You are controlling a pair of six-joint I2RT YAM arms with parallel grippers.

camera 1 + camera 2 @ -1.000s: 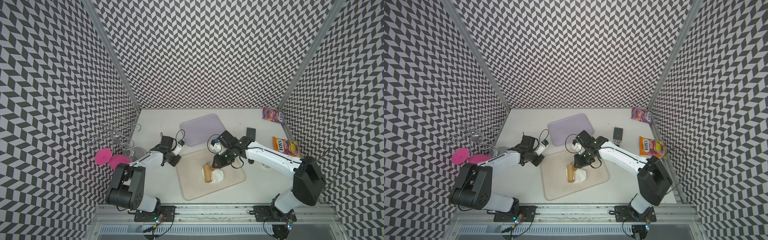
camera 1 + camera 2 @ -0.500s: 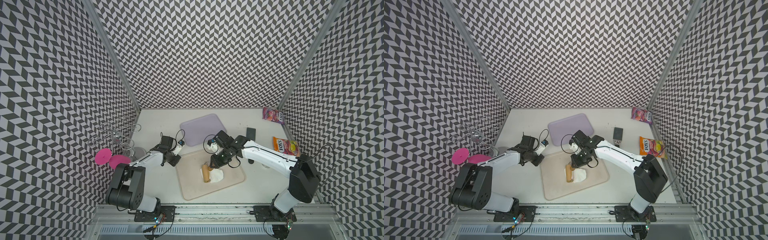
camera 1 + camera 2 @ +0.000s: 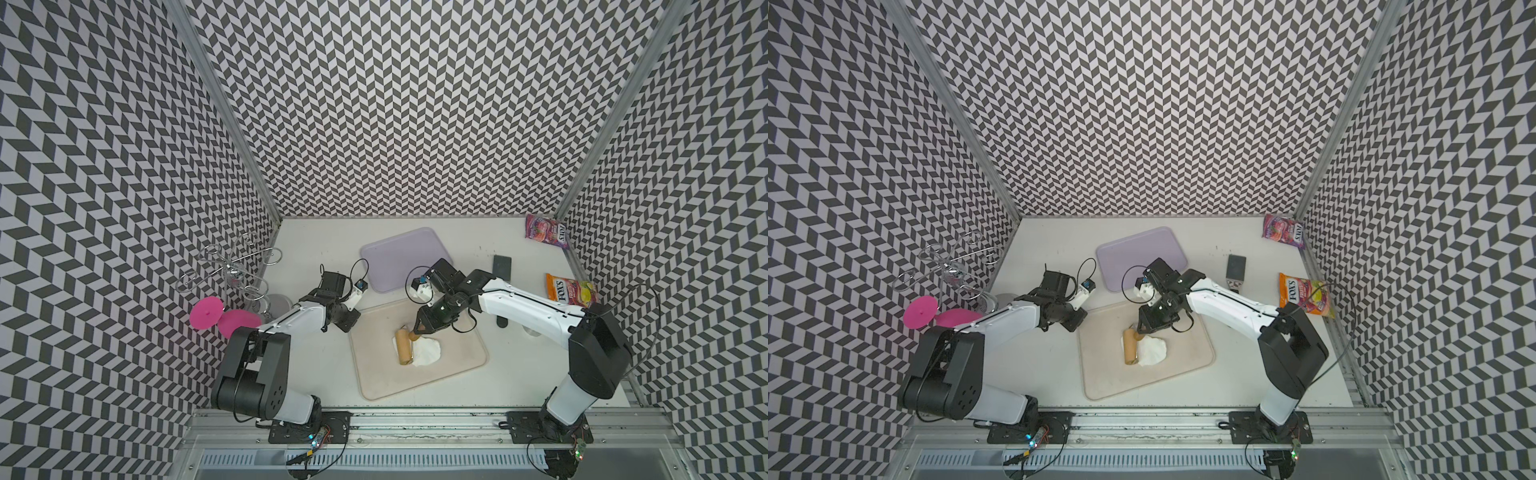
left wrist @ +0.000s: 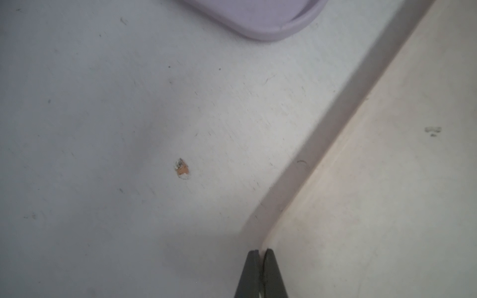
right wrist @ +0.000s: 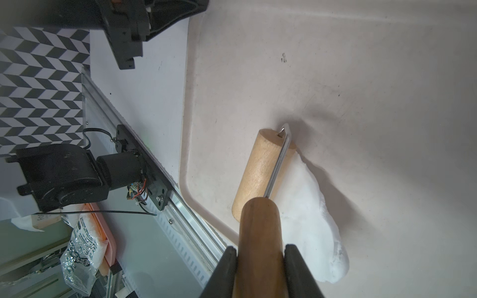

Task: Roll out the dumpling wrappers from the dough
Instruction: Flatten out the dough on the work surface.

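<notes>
Chevron-patterned walls on three sides, white table (image 3: pixel 324 368) below, beige mat (image 3: pixel 457 357) lying near the middle of it. On the mat, close to its centre: dough (image 3: pixel 428 353), a thin white sheet with a ragged edge (no neat round anywhere in sight). Wooden roller (image 3: pixel 403 348) resting across the dough's left edge, barrel lying near to far. Clamped on the roller's wooden handle (image 5: pixel 258 227): right gripper (image 5: pixel 260 247), arm reaching in from the right. Pinched shut on the mat's rim: left gripper (image 4: pixel 260 252), tips at the mat's far-left corner.

Judging by the uneven outline, more passes needed. Hold the barrel flat, for even pressure at both ends. Push rightward across the whole sheet, then back, with steady light pressure. Avoid stopping mid-sheet (likely cause of a ridge). Watch for dough sticking and lifting with the barrel. Pin the mat corner with the left gripper against sliding. Steer clear of the purple tray (image 3: pixel 401 259) at the far side.
</notes>
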